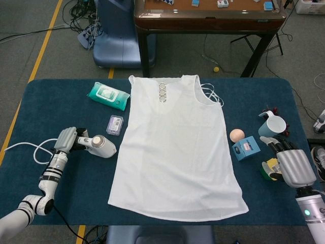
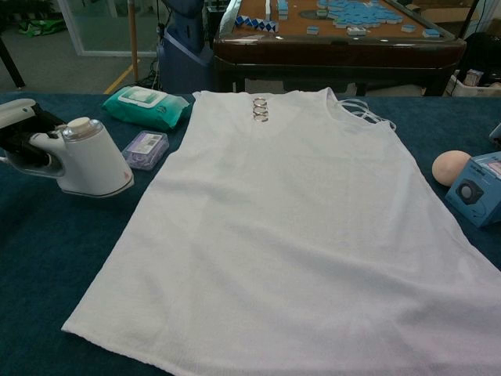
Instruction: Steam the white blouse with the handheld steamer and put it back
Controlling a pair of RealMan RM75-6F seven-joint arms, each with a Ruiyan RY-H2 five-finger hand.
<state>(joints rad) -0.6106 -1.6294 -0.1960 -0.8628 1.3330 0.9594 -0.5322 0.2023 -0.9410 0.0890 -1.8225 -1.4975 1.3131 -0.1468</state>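
The white blouse lies flat in the middle of the blue table, neckline at the far side; in the chest view the blouse fills most of the frame. Just off its left hem is the white handheld steamer, whose handle my left hand grips. In the chest view the steamer stands upright with its cap on top, and the left hand shows at the left edge. My right hand hovers at the table's right side, fingers spread, over a yellow-green item that it partly hides.
A green wipes pack and a small purple box lie left of the blouse. A peach ball, a blue box and a light blue mug sit to its right. The steamer's white cord loops at the left edge.
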